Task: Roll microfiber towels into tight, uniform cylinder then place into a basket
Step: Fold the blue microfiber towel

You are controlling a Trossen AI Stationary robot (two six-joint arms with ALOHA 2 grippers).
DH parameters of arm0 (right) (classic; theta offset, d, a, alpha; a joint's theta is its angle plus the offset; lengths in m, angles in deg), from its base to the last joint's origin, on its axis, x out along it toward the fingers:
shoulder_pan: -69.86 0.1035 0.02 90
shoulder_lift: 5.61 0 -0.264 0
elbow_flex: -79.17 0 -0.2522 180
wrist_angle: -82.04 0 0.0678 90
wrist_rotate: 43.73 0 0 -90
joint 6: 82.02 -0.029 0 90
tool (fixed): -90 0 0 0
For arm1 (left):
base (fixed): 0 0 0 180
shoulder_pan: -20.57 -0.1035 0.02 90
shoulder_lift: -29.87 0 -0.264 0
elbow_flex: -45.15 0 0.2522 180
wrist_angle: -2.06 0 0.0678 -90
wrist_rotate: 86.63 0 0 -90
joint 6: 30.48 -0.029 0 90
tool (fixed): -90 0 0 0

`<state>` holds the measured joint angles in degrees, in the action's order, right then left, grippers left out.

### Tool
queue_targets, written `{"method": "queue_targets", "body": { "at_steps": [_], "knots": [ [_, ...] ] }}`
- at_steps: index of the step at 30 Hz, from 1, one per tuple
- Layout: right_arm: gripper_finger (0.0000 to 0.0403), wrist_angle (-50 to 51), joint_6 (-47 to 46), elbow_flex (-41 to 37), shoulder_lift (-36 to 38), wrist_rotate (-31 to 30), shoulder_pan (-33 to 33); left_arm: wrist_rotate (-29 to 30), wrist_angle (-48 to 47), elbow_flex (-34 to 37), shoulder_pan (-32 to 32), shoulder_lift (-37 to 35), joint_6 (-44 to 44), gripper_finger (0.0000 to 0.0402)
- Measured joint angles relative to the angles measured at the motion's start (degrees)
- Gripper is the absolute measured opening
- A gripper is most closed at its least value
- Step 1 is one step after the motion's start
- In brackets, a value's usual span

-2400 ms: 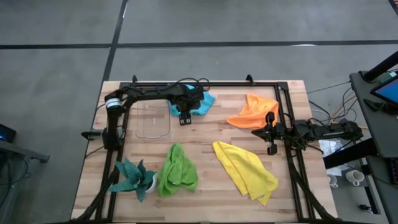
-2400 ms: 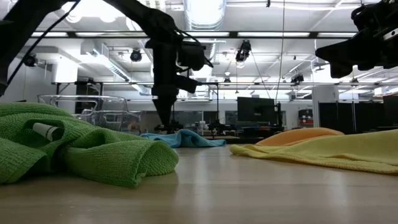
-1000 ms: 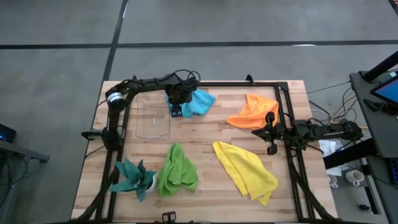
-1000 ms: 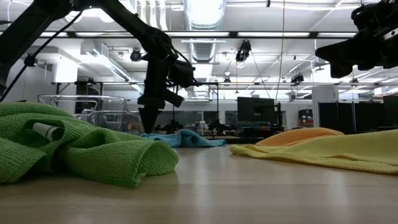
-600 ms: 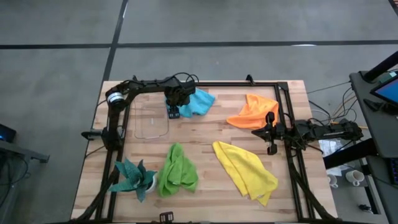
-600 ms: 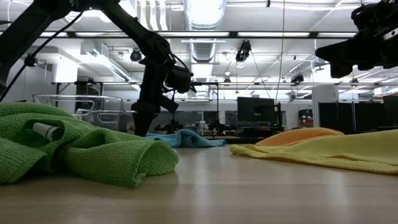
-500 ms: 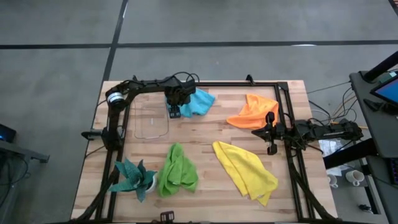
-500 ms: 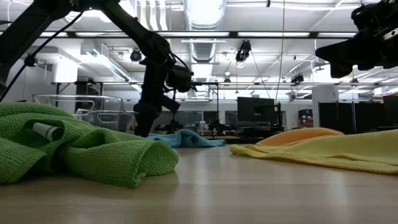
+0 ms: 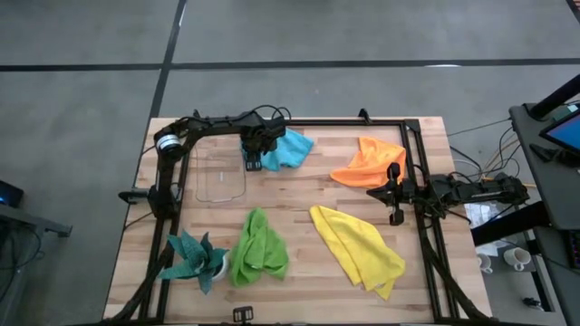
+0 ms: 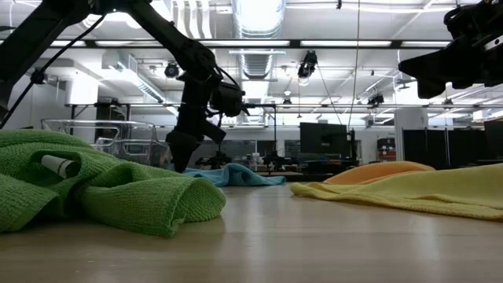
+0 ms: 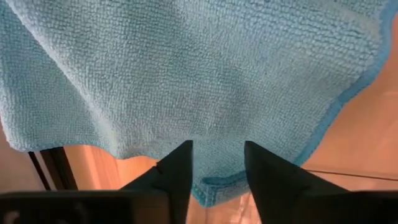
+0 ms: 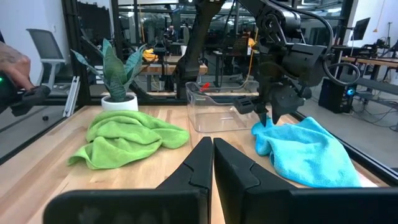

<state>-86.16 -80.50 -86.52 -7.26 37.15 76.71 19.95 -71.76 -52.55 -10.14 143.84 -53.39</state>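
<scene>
Microfiber towels all lie loose and unrolled — blue towel (image 9: 288,149) at 12 o'clock, orange towel (image 9: 369,161) at 2, yellow towel (image 9: 358,246) at 5, green towel (image 9: 258,246) at 7. The basket (image 9: 222,172), at 10, looks empty, so you have the whole task ahead. Your left gripper (image 11: 214,168) sits on the blue towel's corner nearest the basket, fingers a little apart astride the hem, not yet pinching it. The right gripper (image 12: 212,163) waits at 3, fingers closed on nothing. The black frame (image 9: 299,122) runs just behind the blue towel — the centre has free room.
</scene>
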Motion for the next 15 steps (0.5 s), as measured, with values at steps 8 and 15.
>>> {"method": "queue_targets", "body": {
  "at_steps": [8, 15],
  "knots": [
    [0.0009, 0.01, 0.0, -0.01, 0.0, 0.0, 0.0, 0.0, -0.55, -1.88, 0.08, -0.09, -0.02, 0.0007],
    [0.0009, 0.0, 0.0, 0.0, 0.0, 0.0, 0.0, 0.0, -0.93, -7.95, 0.73, -2.36, -0.21, 0.0]
  ]
}}
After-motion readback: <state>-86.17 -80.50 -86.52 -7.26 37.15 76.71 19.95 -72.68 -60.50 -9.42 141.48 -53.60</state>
